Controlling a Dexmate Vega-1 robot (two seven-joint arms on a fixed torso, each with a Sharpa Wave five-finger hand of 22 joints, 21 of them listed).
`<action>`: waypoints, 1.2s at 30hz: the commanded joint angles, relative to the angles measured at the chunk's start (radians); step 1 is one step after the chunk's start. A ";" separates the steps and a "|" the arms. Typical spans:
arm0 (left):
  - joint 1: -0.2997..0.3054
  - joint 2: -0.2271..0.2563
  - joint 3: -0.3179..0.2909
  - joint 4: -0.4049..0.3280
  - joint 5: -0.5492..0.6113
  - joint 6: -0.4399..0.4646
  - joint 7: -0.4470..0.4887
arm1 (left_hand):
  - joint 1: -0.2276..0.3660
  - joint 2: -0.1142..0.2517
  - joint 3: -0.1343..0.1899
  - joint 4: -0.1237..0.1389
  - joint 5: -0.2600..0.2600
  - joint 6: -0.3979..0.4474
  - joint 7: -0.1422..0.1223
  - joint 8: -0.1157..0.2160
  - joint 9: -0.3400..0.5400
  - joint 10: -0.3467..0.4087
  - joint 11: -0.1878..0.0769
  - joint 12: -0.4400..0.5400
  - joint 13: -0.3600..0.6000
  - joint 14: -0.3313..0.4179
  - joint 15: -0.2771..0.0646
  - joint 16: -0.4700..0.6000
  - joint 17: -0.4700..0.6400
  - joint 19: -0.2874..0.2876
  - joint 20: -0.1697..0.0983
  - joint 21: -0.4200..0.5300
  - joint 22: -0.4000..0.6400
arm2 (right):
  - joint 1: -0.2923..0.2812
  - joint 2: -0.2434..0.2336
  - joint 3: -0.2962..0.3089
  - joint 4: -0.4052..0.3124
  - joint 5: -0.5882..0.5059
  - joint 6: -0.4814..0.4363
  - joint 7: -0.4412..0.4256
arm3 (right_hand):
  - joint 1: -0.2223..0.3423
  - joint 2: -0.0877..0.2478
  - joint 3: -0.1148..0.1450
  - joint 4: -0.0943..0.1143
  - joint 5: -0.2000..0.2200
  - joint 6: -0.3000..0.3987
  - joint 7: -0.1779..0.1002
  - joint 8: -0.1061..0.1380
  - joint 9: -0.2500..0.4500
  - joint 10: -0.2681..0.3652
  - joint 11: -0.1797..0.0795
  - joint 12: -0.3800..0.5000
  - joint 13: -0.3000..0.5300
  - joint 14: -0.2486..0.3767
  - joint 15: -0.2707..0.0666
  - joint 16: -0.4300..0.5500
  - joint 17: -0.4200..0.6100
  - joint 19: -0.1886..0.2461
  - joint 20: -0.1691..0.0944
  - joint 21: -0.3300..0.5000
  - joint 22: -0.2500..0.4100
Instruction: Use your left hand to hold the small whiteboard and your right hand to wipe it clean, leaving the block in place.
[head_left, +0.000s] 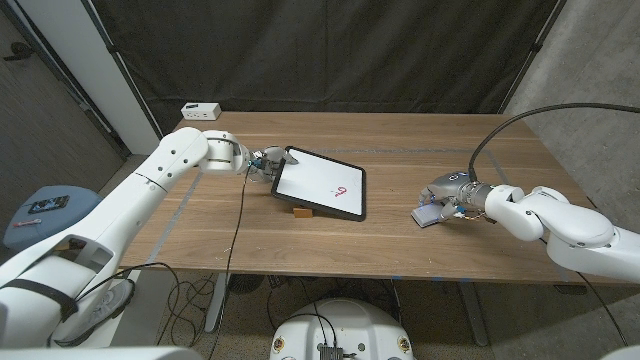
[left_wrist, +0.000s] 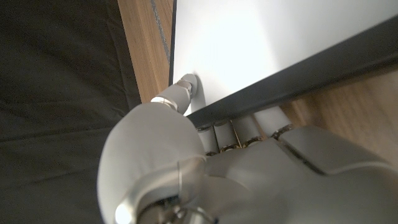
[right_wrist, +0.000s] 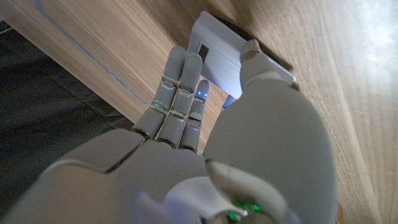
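While left hand (head_left: 262, 163) grips tilted whiteboard (head_left: 322, 183) edge mid-surface, red mark (head_left: 341, 191) unwiped; right hand (head_left: 447, 200) well apart, fingers closing on white eraser (head_left: 428, 214), hold unclear; block (head_left: 300, 210) under board's near edge.

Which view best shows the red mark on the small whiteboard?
The head view: the whole black-framed small whiteboard shows, with the red mark near its right side. The left wrist view shows only a blank corner where the left hand grips it.
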 joint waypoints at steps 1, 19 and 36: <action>-0.003 -0.004 -0.002 0.007 0.007 0.001 -0.008 | -0.007 -0.005 -0.004 -0.002 0.005 0.003 -0.006 -0.001 0.003 0.001 -0.006 -0.001 0.002 -0.002 0.000 0.000 0.000 -0.007 -0.001 0.000 0.004 | 0.005 0.008 -0.004 0.010 0.014 0.003 -0.001 | 0.008 0.003 0.001 0.000 0.005 0.015 0.001 0.011 0.006 0.010 -0.015 0.009 0.009 0.015 -0.146 -0.002 0.005 0.008 -0.043 0.015 -0.001; -0.014 -0.011 0.001 0.028 0.025 0.004 -0.028 | -0.008 -0.005 -0.006 -0.002 0.005 0.001 -0.008 -0.001 0.003 -0.002 -0.006 -0.002 0.002 -0.006 0.001 0.000 0.001 -0.009 -0.001 -0.002 0.004 | 0.028 0.026 -0.018 0.018 0.018 -0.004 0.023 | 0.011 0.007 0.011 -0.001 0.009 0.035 0.002 0.039 0.030 0.095 -0.073 0.029 0.012 0.037 -0.146 -0.015 0.021 -0.004 -0.050 0.058 -0.021; -0.016 -0.016 -0.003 0.037 0.038 0.005 -0.043 | -0.009 -0.006 -0.007 -0.001 0.005 0.001 -0.009 -0.001 0.003 -0.001 -0.002 -0.002 0.002 -0.007 0.001 0.000 0.000 -0.010 0.000 -0.003 0.004 | 0.033 0.031 -0.018 0.026 0.022 -0.001 0.006 | 0.013 0.011 0.014 -0.001 0.011 0.057 0.002 0.063 0.045 0.147 -0.089 0.027 -0.004 0.049 -0.146 -0.017 0.028 -0.009 -0.053 0.089 -0.035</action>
